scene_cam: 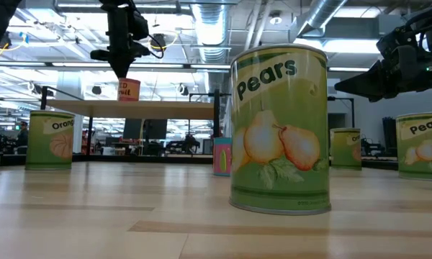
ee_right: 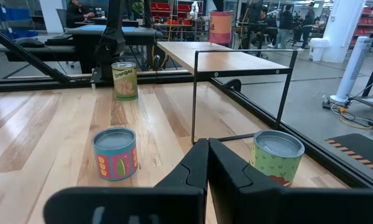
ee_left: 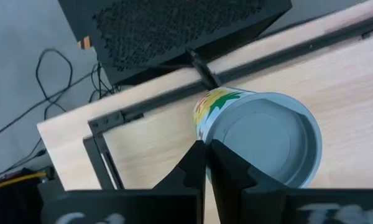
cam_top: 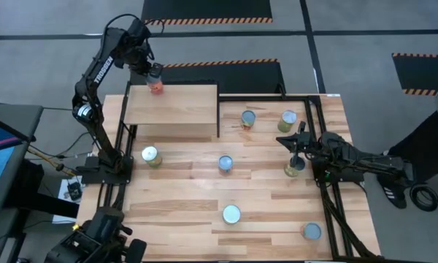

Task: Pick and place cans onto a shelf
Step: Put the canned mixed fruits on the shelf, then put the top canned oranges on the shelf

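A red-labelled can (cam_top: pixel 156 83) stands upright on the plywood shelf (cam_top: pixel 179 109), near its far edge. It also shows in the low view (scene_cam: pixel 128 90) and the left wrist view (ee_left: pixel 261 140). My left gripper (ee_left: pixel 206 146) comes down on this can from above, its fingers nearly together at the can's top rim. My right gripper (cam_top: pixel 298 153) is shut and empty. It hovers by a green can (ee_right: pixel 276 157) at the table's right. Several more cans stand on the tabletop. My left gripper is shut on the red can's top rim (ee_left: pixel 200 127), at the edge of the lid. One finger (ee_left: pixel 227 163) lies over the lid and the other (ee_left: pixel 189 165) outside the wall. The fingers point down from above and hide the contact itself. The can stands upright with its base on the shelf.
Cans stand on the table: an oranges can (cam_top: pixel 151 155), one in the middle (cam_top: pixel 225 163), two near the front (cam_top: pixel 231 213) (cam_top: pixel 312 231), and two at the back right (cam_top: pixel 248 118) (cam_top: pixel 287 120). A black frame rail (cam_top: pixel 219 109) runs along the shelf's right side.
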Robot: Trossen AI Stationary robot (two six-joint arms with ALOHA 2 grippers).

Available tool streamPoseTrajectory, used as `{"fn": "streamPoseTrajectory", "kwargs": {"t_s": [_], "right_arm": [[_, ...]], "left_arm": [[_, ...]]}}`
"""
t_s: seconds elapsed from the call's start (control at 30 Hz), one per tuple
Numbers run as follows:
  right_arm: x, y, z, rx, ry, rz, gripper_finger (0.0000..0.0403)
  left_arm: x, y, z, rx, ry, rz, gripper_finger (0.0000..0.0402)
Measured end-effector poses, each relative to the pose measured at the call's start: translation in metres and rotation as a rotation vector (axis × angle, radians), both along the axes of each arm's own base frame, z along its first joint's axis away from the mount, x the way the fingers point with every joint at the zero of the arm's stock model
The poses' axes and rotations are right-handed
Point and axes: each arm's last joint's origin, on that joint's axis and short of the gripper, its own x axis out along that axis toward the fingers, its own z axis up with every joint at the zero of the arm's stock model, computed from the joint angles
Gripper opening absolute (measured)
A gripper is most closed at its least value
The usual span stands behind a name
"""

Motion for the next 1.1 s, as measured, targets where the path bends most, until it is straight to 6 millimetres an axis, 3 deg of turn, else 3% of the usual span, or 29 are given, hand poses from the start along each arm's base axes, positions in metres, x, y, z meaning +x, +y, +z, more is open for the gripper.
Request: {"fn": "streamPoseTrajectory", "kwargs": {"t_s": [0.2,0.47,1.1], "right_arm": [[0.0,0.0,0.0,0.0,0.0,0.0,0.0033],[0.0,0.0,0.0,0.0,0.0,0.0,0.0033],[0.0,0.0,0.0,0.0,0.0,0.0,0.0033]], "left_arm": [[0.003,0.001,-0.018,-0.036,0.024,-0.004,0.0],[0.004,0.002,-0.02,-0.024,0.027,-0.003,0.0005],[-0.005,-0.016,0.0,0.049,0.048,-0.043,0.011]]}}
